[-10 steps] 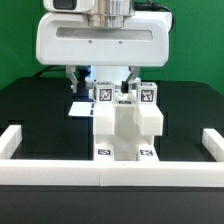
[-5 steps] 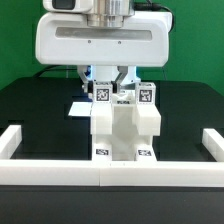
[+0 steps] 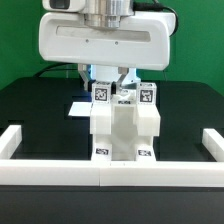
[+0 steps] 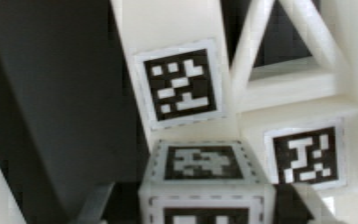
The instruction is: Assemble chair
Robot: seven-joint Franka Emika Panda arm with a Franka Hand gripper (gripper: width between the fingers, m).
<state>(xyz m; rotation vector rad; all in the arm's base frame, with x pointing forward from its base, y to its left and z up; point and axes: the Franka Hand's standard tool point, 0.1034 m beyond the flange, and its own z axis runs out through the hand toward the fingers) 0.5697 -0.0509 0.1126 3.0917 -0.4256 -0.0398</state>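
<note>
Exterior view: black table (image 3: 30, 105) spread wide, fenced by long white border rails (image 3: 60, 172) along the near edge and up both sides. Above the middle, bulky white robot wrist housing (image 3: 100, 40) hanging low. Directly beneath, the chair (image 3: 126, 128), chunky white blocks stacked upright near the front rail, square black-and-white tags on its top posts and at its foot. Small flat white sheet (image 3: 79, 107) lying on the table just behind the chair toward the exterior view's left. Gripper (image 3: 109, 80) reaching down from the housing onto the chair's upper part, dark fingers (image 3: 122, 77) drawn in close on either side of the tagged post at the exterior view's left, apparently clamped on it, though the contact itself partly hidden by the tag. Wrist view: very close on the chair, tagged white faces (image 4: 179, 88) filling the picture, white struts crossing above, fingertips not clearly made out
</note>
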